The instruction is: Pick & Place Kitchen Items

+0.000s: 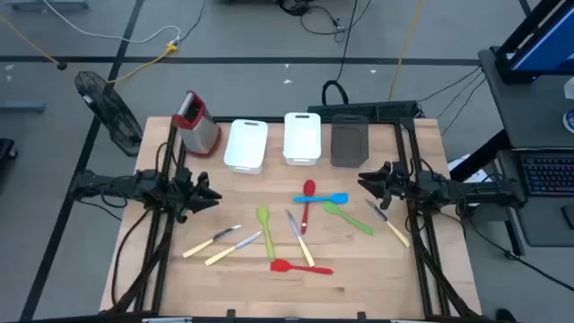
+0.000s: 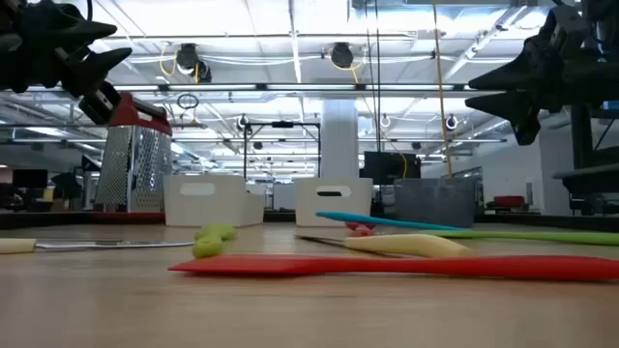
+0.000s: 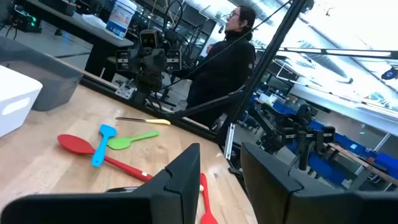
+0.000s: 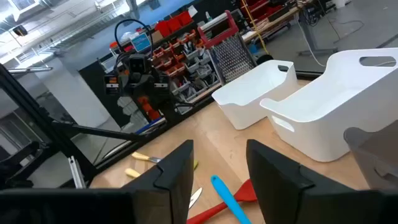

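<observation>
Left claw (image 1: 212, 197) open, empty | right claw (image 1: 366, 180) open, empty | utensils (image 1: 296, 229) on table | no legible writing

**Nine utensils, three bins, one grater**

Between the left gripper (image 1: 212, 199) and the right gripper (image 1: 364, 179) lie four yellow-handled knives (image 1: 213, 240), two red utensils (image 1: 300, 266), two green spoons (image 1: 265, 230) and one blue spatula (image 1: 321, 198). Beyond both grippers stand two white bins (image 1: 245, 144), one dark grey bin (image 1: 349, 141) and one box grater (image 1: 197, 123).

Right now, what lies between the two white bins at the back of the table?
Nothing: in the high view a bare strip of table separates the left white bin from the right white bin.
</observation>
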